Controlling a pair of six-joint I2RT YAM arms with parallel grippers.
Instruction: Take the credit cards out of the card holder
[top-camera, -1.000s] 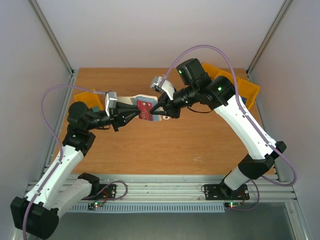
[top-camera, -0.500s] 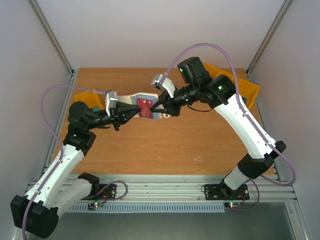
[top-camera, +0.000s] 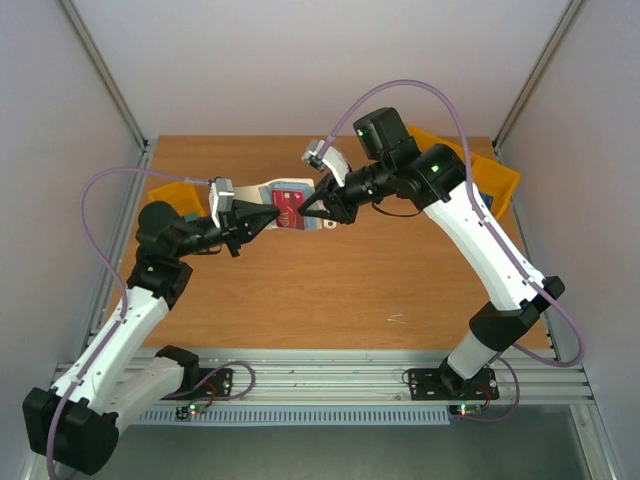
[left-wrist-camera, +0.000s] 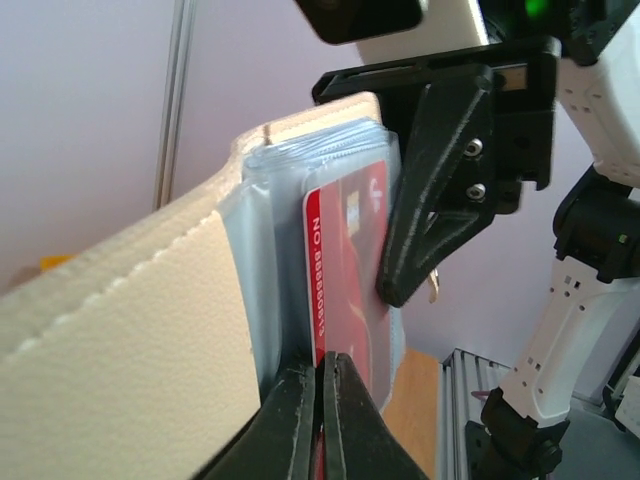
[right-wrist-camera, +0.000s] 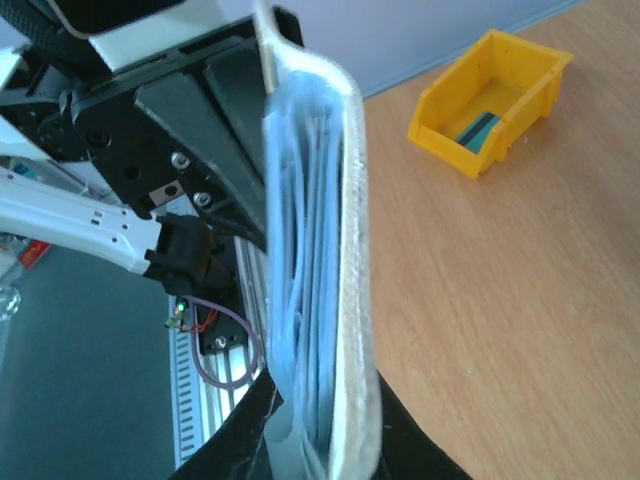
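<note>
The jaws of the left gripper are pinched almost closed on the near edge of the red card. The card is judged thin, stiff and slick, and best drawn by that edge. The soft card holder is held above the counter, long axis across it, its other end clamped in the right gripper.

Bright, even, diffuse light; only faint, soft shadows lie on the bench below the card holder. Both wrist views blur the holder's nearest edges, while the yellow bin behind it stays fairly sharp.
</note>
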